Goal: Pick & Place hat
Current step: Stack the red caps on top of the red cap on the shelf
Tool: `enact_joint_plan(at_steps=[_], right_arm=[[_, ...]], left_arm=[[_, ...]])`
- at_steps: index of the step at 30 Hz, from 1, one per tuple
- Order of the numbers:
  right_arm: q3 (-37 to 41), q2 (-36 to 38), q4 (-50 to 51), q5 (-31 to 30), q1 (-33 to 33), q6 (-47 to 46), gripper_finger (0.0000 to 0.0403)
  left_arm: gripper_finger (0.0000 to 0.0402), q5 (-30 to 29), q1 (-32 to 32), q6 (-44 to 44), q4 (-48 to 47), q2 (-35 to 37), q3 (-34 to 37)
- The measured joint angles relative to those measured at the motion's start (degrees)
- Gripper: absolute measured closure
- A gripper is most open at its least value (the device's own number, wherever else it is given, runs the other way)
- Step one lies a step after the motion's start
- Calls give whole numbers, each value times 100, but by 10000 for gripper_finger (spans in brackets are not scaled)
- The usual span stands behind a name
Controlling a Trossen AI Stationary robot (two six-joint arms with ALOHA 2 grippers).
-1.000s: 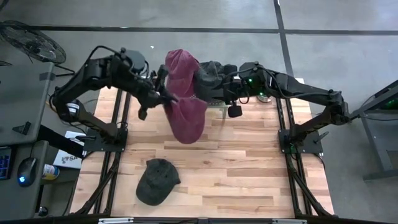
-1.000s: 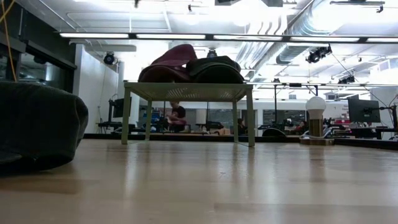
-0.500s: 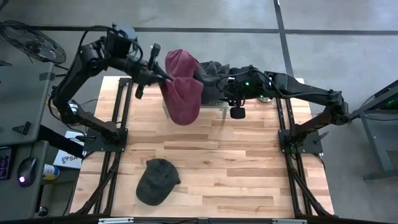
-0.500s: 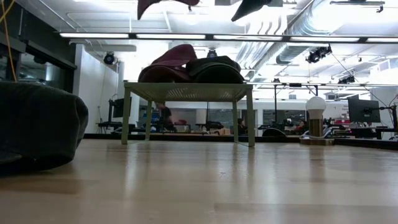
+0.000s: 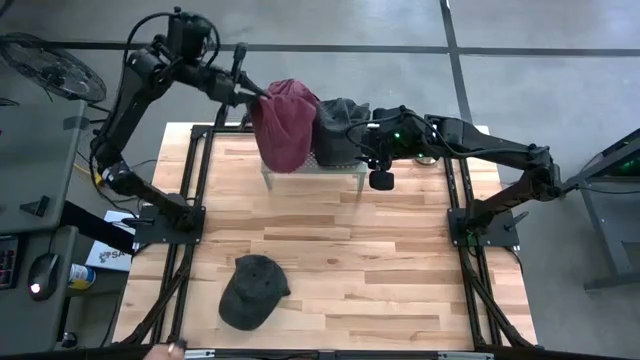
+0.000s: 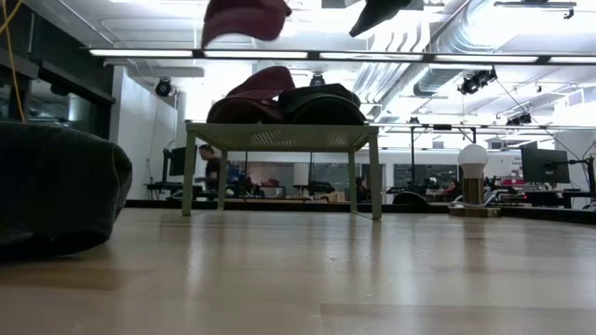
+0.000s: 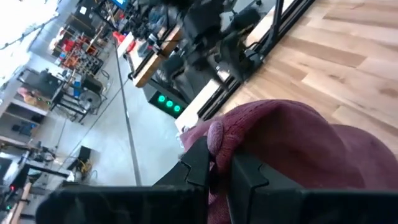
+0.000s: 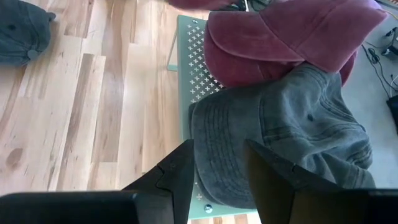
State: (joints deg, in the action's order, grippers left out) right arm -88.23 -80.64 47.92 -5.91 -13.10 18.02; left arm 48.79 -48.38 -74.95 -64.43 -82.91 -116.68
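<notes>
The high view and the left wrist view show the left gripper [image 7: 219, 163] clamped on a maroon hat [image 5: 283, 135] at upper centre. The right gripper [image 8: 216, 163], fingers apart, hovers over a grey hat [image 8: 280, 140] on the green rack [image 8: 189, 62].

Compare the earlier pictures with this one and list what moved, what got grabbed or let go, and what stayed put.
The left end effector, shut on the maroon hat, lifted and swung it back toward the table's far left edge, over the small green stand. Nothing was grabbed or released. The right end effector hovers half open above the grey hat on the stand, as before. The dark hat near the front edge has not moved.
</notes>
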Motion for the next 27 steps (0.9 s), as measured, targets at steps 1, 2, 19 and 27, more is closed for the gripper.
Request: enact_joint_plan(at_steps=[1,2,19,27], right_arm=[[0,0,0,0,0,-1,272],[0,0,1,0,0,-2,272],[0,2,72,-184,4,-309,272],[0,2,232,-275,2,-428,272]], left_arm=[[381,20,-85,-29,23,-65,0],[381,21,-162,-33,41,-134,0],[381,446,-749,-298,354,-790,0],[381,149,-749,-294,392,-1074,0]])
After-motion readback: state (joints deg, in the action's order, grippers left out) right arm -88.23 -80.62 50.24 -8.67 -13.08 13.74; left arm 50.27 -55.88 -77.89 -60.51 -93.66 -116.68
